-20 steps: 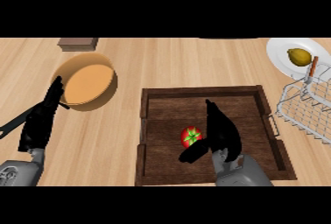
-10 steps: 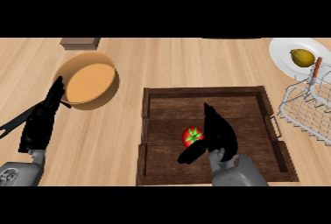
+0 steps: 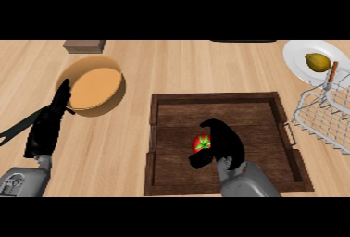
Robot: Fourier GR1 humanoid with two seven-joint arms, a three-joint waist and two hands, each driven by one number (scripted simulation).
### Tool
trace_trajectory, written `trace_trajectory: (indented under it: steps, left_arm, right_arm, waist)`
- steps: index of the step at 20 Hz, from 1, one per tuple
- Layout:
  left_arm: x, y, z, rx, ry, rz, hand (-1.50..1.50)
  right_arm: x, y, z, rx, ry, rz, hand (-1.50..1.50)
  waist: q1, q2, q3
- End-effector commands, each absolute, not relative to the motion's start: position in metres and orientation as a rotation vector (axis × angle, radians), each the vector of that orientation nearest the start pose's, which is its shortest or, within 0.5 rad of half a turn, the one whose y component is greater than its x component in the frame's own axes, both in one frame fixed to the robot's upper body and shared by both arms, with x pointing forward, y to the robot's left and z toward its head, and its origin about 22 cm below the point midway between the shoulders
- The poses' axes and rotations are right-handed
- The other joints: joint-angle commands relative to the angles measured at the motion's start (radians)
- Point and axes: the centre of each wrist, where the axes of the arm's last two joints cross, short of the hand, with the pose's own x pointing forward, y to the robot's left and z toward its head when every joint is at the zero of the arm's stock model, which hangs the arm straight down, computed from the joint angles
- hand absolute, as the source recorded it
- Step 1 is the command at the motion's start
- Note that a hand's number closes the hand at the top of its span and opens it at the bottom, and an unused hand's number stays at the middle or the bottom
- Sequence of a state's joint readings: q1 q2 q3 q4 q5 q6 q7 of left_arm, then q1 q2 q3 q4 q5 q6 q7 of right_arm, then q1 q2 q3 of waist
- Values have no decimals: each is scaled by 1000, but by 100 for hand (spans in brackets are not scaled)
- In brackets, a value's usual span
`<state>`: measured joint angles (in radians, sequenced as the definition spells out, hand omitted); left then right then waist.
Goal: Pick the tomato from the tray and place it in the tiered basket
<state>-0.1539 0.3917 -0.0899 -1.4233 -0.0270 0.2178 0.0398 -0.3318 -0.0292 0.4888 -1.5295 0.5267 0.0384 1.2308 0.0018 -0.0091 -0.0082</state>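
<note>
Fingers [image 3: 220, 130] of the right hand [image 3: 228, 149] curl round the tomato [image 3: 200, 143] in the tray [image 3: 217, 97].

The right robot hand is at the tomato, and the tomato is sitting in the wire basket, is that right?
Not quite. The right robot hand is at the tomato, but the tomato is sitting in the wooden tray, not in the wire basket. The head view shows it: the basket stands off to the tray's right.
</note>
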Motion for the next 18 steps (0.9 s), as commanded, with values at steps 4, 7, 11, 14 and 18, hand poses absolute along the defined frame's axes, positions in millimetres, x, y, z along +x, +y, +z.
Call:
trace_trajectory:
  steps: [4,7,11,14,18]
  left_arm:
    - [292,282,42,420,-1537,-237,0]
    - [272,294,25,408,-1529,-226,0]
    - [274,294,32,449,-1537,-233,0]
    - [278,276,27,434,-1532,-222,0]
    - [288,290,44,430,-1531,-242,0]
  right_arm:
    - [262,-60,51,-628,-585,857,150]
    - [278,-77,60,-598,-598,779,150]
    - [266,-67,86,-530,-639,671,150]
    - [268,-70,86,-548,-701,583,150]
    - [317,-65,92,-759,-780,538,150]
  waist:
    - [0,8,8]
    - [3,8,8]
    - [2,6,8]
    - [-3,6,8]
    - [14,12,8]
